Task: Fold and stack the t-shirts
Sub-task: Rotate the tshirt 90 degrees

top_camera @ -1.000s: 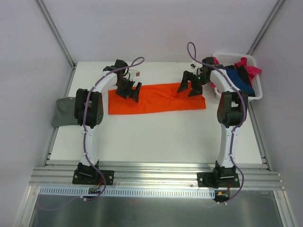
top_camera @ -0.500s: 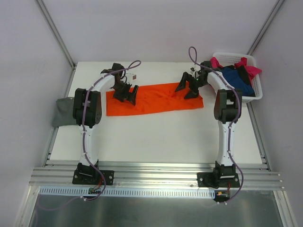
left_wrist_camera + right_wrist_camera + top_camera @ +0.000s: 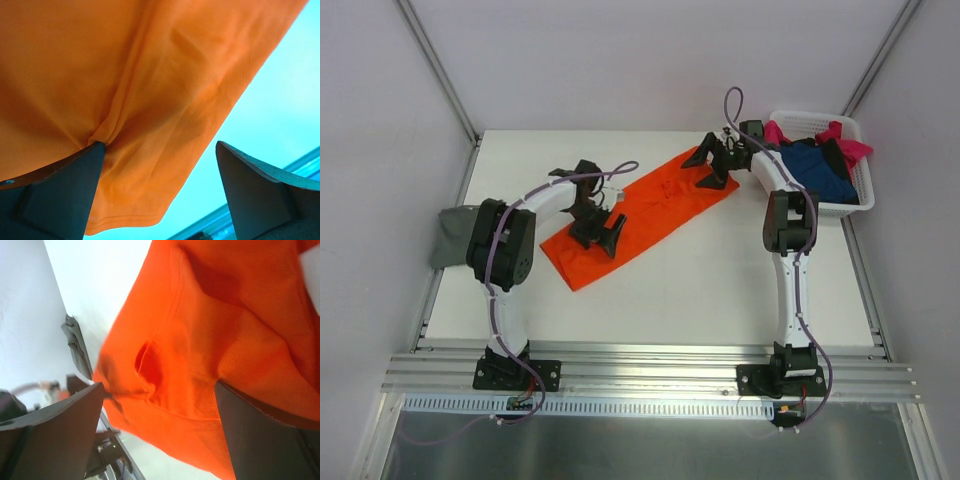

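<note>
Orange t-shirt (image 3: 655,205) swung diagonal; left fingers (image 3: 50,195) spread, touching.

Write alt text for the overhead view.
An orange t-shirt lies diagonally across the table, the open jaws of the left arm at its near end and of the right arm at its far end. A white basket at far right holds a navy shirt and a pink shirt; a grey-green shirt sits at the table's left edge.
</note>
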### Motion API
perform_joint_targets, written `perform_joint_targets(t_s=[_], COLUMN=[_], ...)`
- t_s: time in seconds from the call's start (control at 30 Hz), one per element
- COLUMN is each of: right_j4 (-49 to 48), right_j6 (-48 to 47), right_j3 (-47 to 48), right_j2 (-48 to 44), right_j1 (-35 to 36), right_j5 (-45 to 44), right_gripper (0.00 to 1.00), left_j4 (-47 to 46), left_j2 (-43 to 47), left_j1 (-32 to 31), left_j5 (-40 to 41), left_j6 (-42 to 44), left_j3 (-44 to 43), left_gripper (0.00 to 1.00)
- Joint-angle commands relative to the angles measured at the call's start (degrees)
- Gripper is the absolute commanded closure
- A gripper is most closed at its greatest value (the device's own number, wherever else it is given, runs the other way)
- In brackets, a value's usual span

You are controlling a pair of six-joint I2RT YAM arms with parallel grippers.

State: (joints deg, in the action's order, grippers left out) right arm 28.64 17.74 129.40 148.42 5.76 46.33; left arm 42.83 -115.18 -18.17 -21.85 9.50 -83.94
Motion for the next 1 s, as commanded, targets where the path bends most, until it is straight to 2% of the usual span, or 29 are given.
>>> perform_joint_targets(t_s=[0.0, 0.13, 0.23, 0.43, 0.57, 0.77, 0.97], right_j4=[-5.53, -3.96, -1.50, 2.55, 5.10, 8.53, 10.29], right_j6=[5.20, 0.30, -5.07, -10.70, -12.37, -12.82, -15.44], right_j3=[3.66, 4.45, 3.76, -0.99, -9.14, -18.29, -18.31], right_j2=[0.73, -2.16, -7.16, -18.42, -23.78, -25.81, -20.03], right_j1=[0.57, 0.74, 0.39, -1.27, -2.24, -2.77, -3.12], right_j5=[1.66, 0.43, -0.71, -1.06, -1.06, -2.55, -3.78], right_gripper=[0.03, 0.03, 0.03, 0.03, 0.03, 0.03, 0.03], left_j4=[2.61, 2.61, 3.05, 3.93, 3.84, 3.84, 4.02], left_j2=[3.37, 6.71, 9.08, 12.25, 9.72, 3.48, -0.92], left_j1=[-5.28, -10.12, -10.30, -7.32, -3.89, 0.24, 2.00], left_j5=[0.31, 4.34, 7.95, 9.80, 9.72, 7.08, 3.66], left_j6=[-1.32, -1.59, 0.08, 3.24, 3.95, 4.83, 3.60], left_j3=[3.34, 3.09, -0.24, -7.19, -9.22, -13.61, -15.38], left_gripper=[0.05, 0.05, 0.04, 0.05, 0.06, 0.07, 0.07])
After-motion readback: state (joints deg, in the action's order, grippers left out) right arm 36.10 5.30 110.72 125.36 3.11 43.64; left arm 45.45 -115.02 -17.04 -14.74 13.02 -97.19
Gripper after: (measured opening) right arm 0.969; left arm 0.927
